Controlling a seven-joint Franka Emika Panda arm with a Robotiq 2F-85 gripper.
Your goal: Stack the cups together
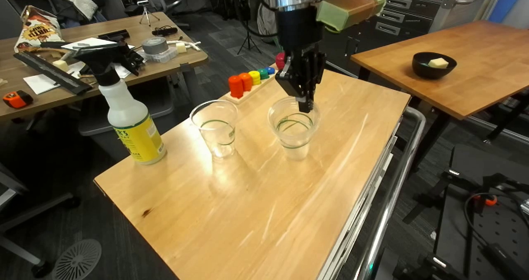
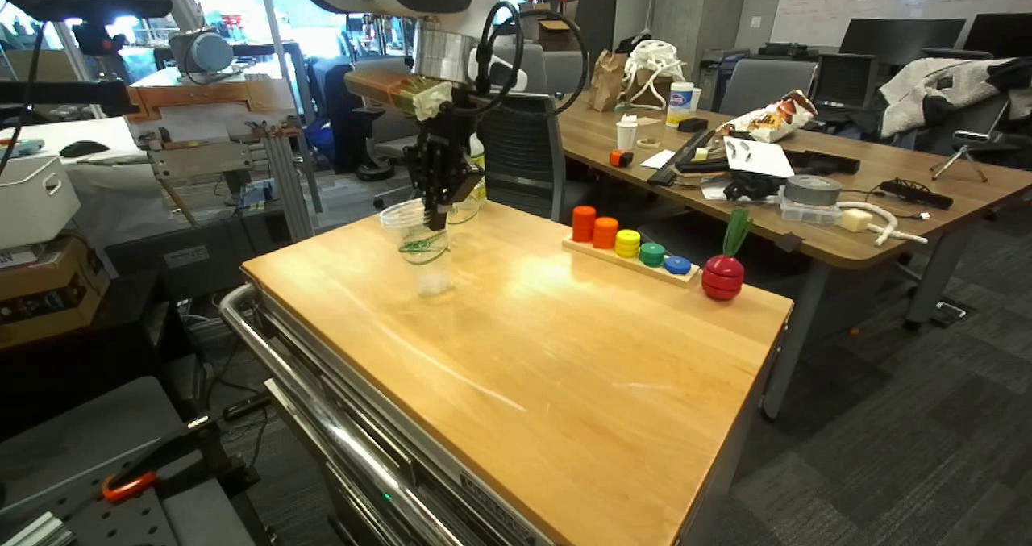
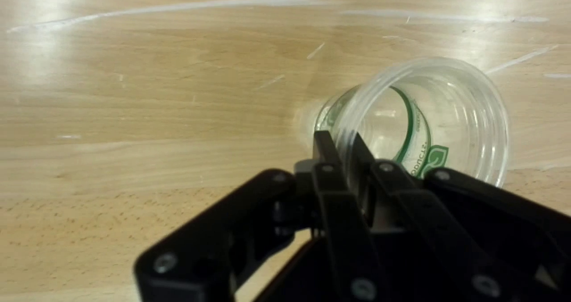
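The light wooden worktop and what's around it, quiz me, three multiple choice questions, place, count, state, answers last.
1. What does the white, yellow-labelled spray bottle stand on?
A, the floor; B, the light wooden worktop; C, a chair.
2. How many round coloured stacks form the row?
A, three; B, eight; C, five.
3. What is the black claw doing?
A, straddling the rim of a clear plastic cup; B, far from every cup; C, out of sight.

1B: its base rests there in an exterior view.
2C: red, orange, yellow, green, blue.
3A: the wrist view shows the rim between its fingers.
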